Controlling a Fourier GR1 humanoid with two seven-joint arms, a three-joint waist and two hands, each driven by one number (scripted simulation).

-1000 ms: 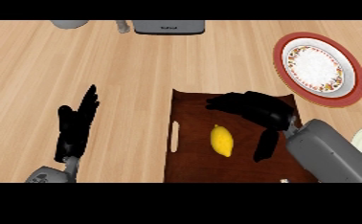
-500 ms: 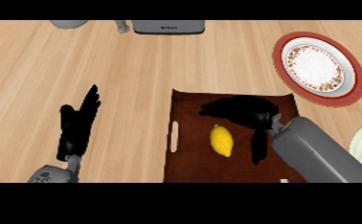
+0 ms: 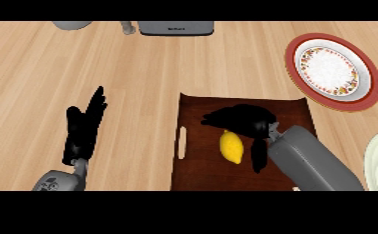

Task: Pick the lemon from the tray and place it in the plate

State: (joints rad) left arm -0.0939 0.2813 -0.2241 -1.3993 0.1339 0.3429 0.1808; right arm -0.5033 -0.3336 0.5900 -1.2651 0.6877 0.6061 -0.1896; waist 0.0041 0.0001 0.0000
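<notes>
Lying on tray (image 3: 198,178), lemon (image 3: 232,147), long axis near-to-far, right hand (image 3: 241,118) beside.

On a light wooden counter (image 3: 111,68) a dark brown rectangular tray (image 3: 207,170) is set. A red-rimmed round plate (image 3: 328,70) is placed beyond the tray's far right corner, and a grey box-shaped appliance (image 3: 176,28) well beyond its far edge.

lemon (image 3: 232,147) on tray (image 3: 209,177), plate (image 3: 330,70) behind at right
</notes>
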